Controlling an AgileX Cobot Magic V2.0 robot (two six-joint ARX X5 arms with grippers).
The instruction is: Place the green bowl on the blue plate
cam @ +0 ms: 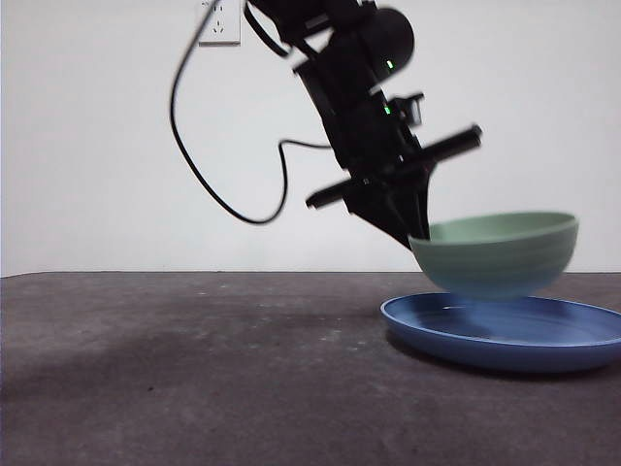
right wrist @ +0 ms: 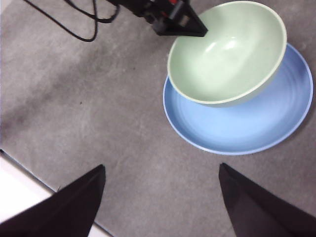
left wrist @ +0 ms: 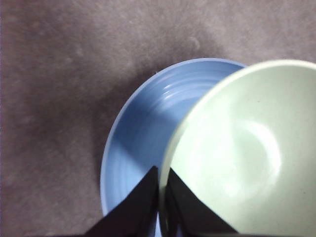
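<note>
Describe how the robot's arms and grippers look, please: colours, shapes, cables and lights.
The left gripper ends a black, angular arm with two small green lights, a thin black crossbar and a looping black cable. Its jaws are black wedges tapering to points. The right gripper shows two broad, black, pointed jaws set wide apart; a red detail sits on the left arm in the right wrist view.

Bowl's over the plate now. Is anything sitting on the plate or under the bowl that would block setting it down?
Nothing visible does. The left pincer grips the green bowl by its rim, just above the blue plate. The plate surface that shows is bare in both wrist views; the patch directly under the bowl is hidden.
</note>
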